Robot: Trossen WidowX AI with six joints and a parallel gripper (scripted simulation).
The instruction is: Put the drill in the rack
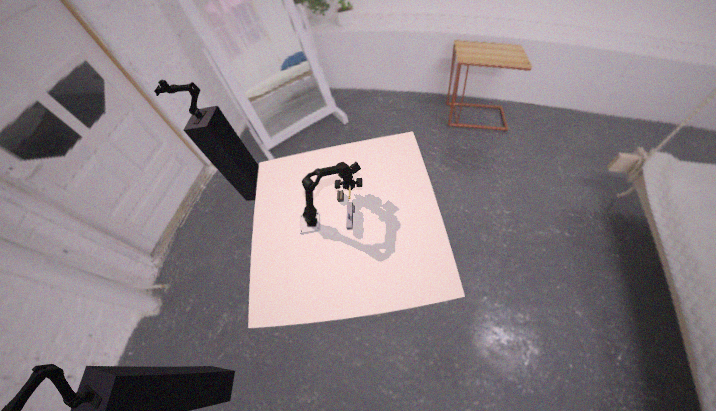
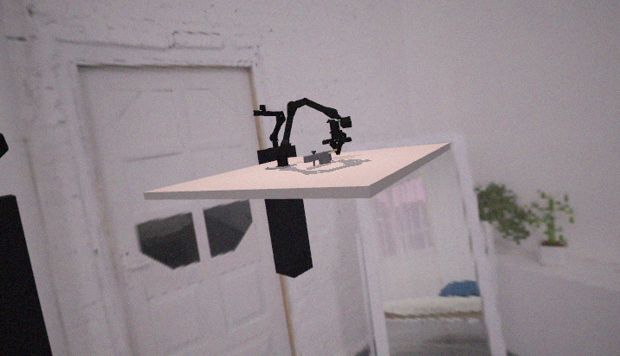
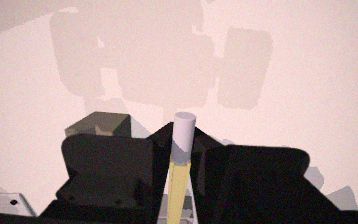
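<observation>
Between the closed fingers of the gripper [image 3: 181,165] the drill [image 3: 181,150] is clamped — its pale tip pointed to twelve o'clock, clear above the table [image 3: 300,65]. Extraction is judged done; carrying to the rack [image 3: 102,125] — at ten o'clock — is required next.

Drill [image 3: 180,150]: slender rod, yellow shank with pale grey cylindrical tip, clamped between the closed gripper [image 3: 180,165] fingers, tip projecting beyond them. Dark olive block [image 3: 100,126], apparently the rack, lies on the table just beside the gripper.
</observation>
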